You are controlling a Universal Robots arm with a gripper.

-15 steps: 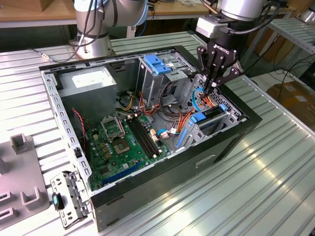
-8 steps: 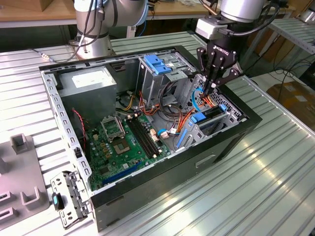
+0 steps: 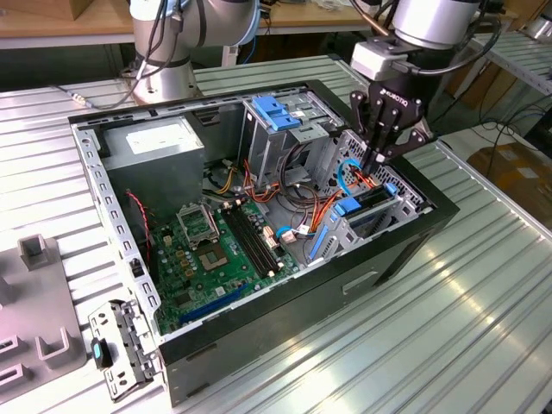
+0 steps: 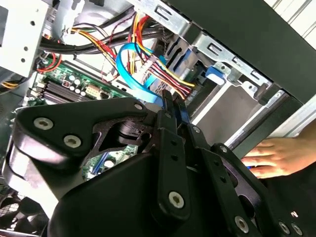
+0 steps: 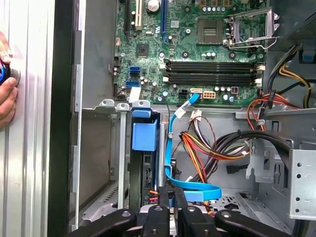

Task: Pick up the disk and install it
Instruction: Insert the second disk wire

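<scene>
Blue-railed disk (image 5: 144,148): one, sitting on edge in the drive cage by the case's front wall; first wrist view is showing its blue end tab.
Gripper (image 3: 379,159): one, hanging directly over the disk's rear end among the cables; fingers (image 4: 170,111) are lying close together, and they are most likely pinching something.
Case (image 3: 285,323): one, lying open on the ribbed table (image 3: 448,345).
Motherboard (image 3: 211,259): one.
Hand (image 4: 274,155): second wrist view is showing it resting outside the case.

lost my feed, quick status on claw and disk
Claw down inside case, fingers together at the disk's rear edge. Disk upright in drive bay. Blue cable and wire bundle close by.
</scene>
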